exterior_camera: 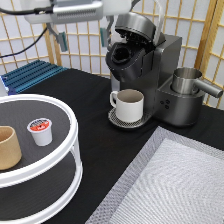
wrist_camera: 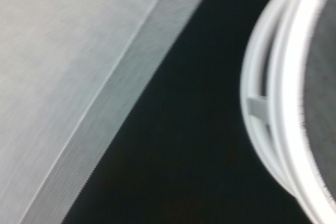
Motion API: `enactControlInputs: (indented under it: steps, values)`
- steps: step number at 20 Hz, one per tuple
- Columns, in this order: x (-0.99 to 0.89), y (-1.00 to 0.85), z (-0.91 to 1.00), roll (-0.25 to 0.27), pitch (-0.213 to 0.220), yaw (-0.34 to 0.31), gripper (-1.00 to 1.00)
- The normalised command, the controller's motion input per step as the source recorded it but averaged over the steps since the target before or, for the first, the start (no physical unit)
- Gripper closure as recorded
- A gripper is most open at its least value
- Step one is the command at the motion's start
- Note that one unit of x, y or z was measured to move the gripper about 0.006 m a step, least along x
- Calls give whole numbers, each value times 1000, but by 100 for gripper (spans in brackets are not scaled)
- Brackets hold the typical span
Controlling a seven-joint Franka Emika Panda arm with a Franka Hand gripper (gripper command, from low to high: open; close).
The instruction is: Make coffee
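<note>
The coffee pod [exterior_camera: 40,131], white with a red-orange foil lid, stands upright on the top shelf of the round white stand [exterior_camera: 74,131] at the exterior view's left. My gripper [exterior_camera: 83,39] hangs open high at the exterior view's top, well above and to the right of the pod, holding nothing. The dark coffee machine [exterior_camera: 150,65] has its lid raised, and a white mug [exterior_camera: 129,105] sits on its drip tray. In the wrist view I see the stand's white rim [wrist_camera: 281,100] over the black table [wrist_camera: 172,150], and the grey mat at the left.
A tan handleless cup [exterior_camera: 7,147] stands on the stand beside the pod. A metal pitcher [exterior_camera: 187,80] sits to the right of the machine. A grey mat [exterior_camera: 175,180] covers the bottom right, and a blue rack [exterior_camera: 30,75] lies at the back left.
</note>
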Motion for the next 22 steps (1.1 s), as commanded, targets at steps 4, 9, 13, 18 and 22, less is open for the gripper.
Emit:
enactControlInputs:
  steps: [4,9,13,18,22]
  values:
    - [-446,0,-679,-252,-43,-260,-100]
    - [-656,-323,-318,-201,-67,-104,-100]
    - [-719,-529,5,-25,-202,0,-100]
    - [-482,-557,-132,54,-301,0,-100]
    - [-451,-639,-450,167,-213,0,-100]
